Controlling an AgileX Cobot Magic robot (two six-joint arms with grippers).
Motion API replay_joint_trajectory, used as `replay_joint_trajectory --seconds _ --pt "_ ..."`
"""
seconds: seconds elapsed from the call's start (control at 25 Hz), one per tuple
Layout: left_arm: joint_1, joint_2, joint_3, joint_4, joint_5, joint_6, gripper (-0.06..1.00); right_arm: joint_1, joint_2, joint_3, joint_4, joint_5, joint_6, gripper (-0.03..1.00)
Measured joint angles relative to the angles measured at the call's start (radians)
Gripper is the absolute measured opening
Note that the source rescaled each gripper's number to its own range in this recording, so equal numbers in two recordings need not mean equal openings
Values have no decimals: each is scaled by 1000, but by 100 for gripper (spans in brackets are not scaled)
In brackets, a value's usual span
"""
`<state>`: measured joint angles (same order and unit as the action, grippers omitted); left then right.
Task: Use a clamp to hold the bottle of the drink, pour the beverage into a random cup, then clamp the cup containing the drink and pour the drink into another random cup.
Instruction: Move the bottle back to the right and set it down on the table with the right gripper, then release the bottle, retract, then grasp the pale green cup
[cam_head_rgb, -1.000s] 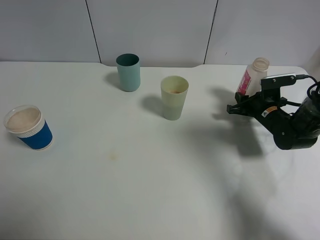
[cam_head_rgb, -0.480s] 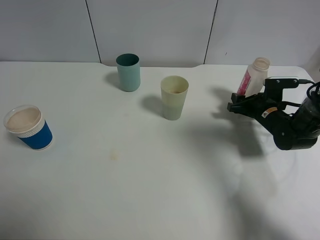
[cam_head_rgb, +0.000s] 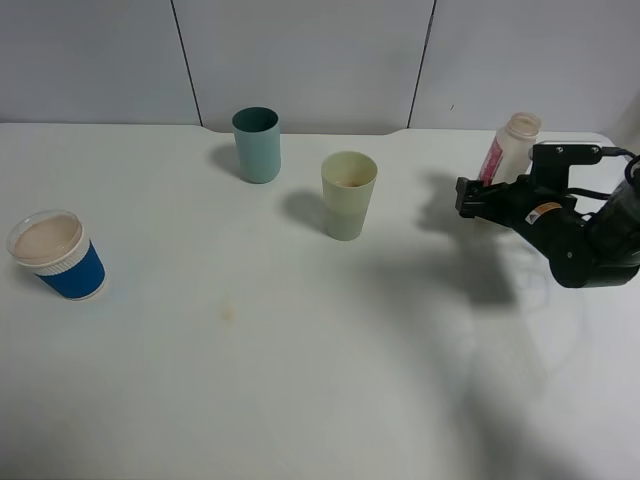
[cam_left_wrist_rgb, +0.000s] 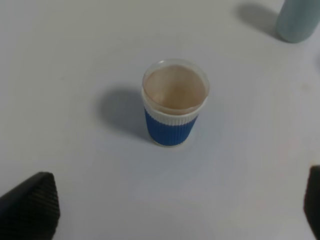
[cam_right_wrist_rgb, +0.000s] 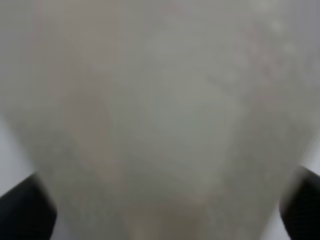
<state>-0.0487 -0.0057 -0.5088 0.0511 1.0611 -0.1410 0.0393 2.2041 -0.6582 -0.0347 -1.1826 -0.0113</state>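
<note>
The drink bottle (cam_head_rgb: 510, 148), pale with a pink label and no cap, stands upright at the back right of the table. My right gripper (cam_head_rgb: 480, 197) is at its base with the jaws spread on either side, open. In the right wrist view the bottle (cam_right_wrist_rgb: 160, 115) fills the frame as a blur, with a dark fingertip (cam_right_wrist_rgb: 25, 212) in each lower corner. A pale green cup (cam_head_rgb: 349, 195) with a little brown drink stands mid-table, and a teal cup (cam_head_rgb: 257, 145) stands behind it. My left gripper (cam_left_wrist_rgb: 172, 202) hovers open to one side of the blue cup (cam_left_wrist_rgb: 175, 107).
The blue cup (cam_head_rgb: 56, 256) with a white rim stands far left on the white table (cam_head_rgb: 300, 380). A grey panelled wall runs along the back edge. The right arm's cable loops near the table's right edge.
The bottle has hardly moved. The right gripper's jaws have spread apart and the gripper has shifted slightly towards the back. The cups have not moved.
</note>
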Motion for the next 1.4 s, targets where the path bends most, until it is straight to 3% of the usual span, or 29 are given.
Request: replay_joint_trajectory --seconds 0.4,0.48,0.64,1.16,1.4 --pt "0 0 0 0 0 0 97 0 -148 1 44 248 -25 98" --pt "0 0 0 0 0 0 97 0 -158 1 44 258 -38 99" --pt "0 0 0 0 0 0 97 0 -237 2 43 325 -175 100" --pt "0 0 0 0 0 0 97 18 -344 22 44 395 -179 100" --pt "0 0 0 0 0 0 97 18 -462 24 67 495 -199 100"
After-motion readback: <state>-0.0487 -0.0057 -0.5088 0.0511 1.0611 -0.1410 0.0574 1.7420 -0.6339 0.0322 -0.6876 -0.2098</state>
